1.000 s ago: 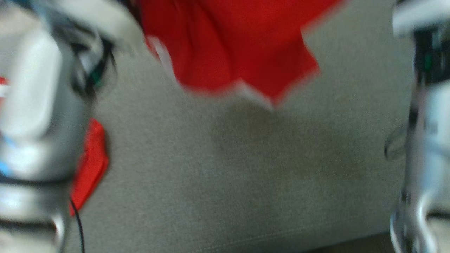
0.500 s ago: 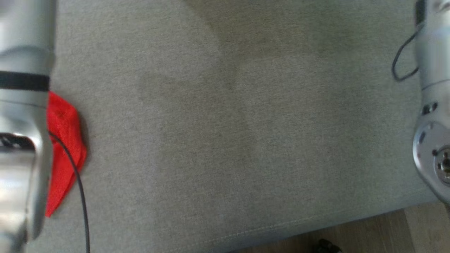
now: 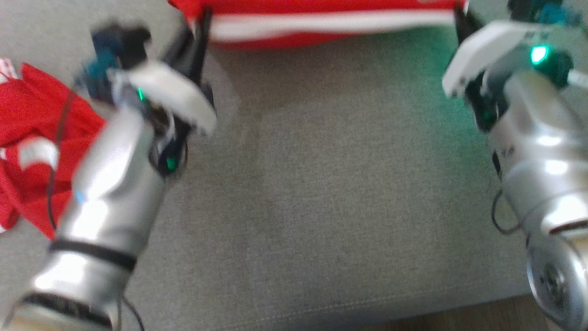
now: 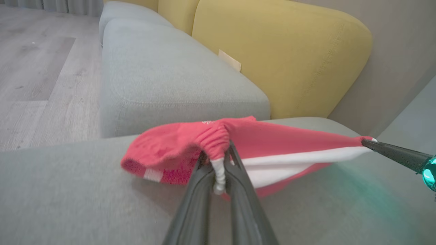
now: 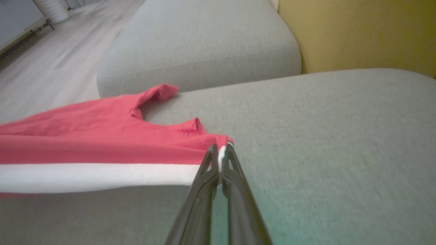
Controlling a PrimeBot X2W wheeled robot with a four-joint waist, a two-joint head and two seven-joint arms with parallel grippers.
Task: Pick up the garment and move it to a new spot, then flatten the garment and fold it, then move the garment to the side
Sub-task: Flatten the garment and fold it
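Note:
The garment (image 3: 298,7) is red with a white stripe. It hangs stretched wide along the top of the head view, low over the grey sofa cushion (image 3: 321,184). My left gripper (image 3: 202,25) is shut on its left end, pinching the bunched elastic edge (image 4: 219,163). My right gripper (image 3: 459,18) is shut on the opposite corner (image 5: 220,153). In the left wrist view the garment (image 4: 279,143) is stretched above the cushion between the two grips, and the right gripper's dark fingers (image 4: 391,153) hold its far tip. Seen from the right wrist, the garment (image 5: 102,143) runs off to the left.
A second red cloth (image 3: 27,128) lies crumpled on the cushion behind my left forearm. Yellow back cushions (image 4: 279,51) rise behind the seat. Another grey seat (image 4: 163,78) adjoins it, with wooden floor (image 4: 41,68) beyond. The cushion's front edge (image 3: 321,312) runs along the bottom.
The head camera still shows much the same stretch of seat. The garment hung loosely a second ago, left the picture, and now shows pulled taut between both grippers.

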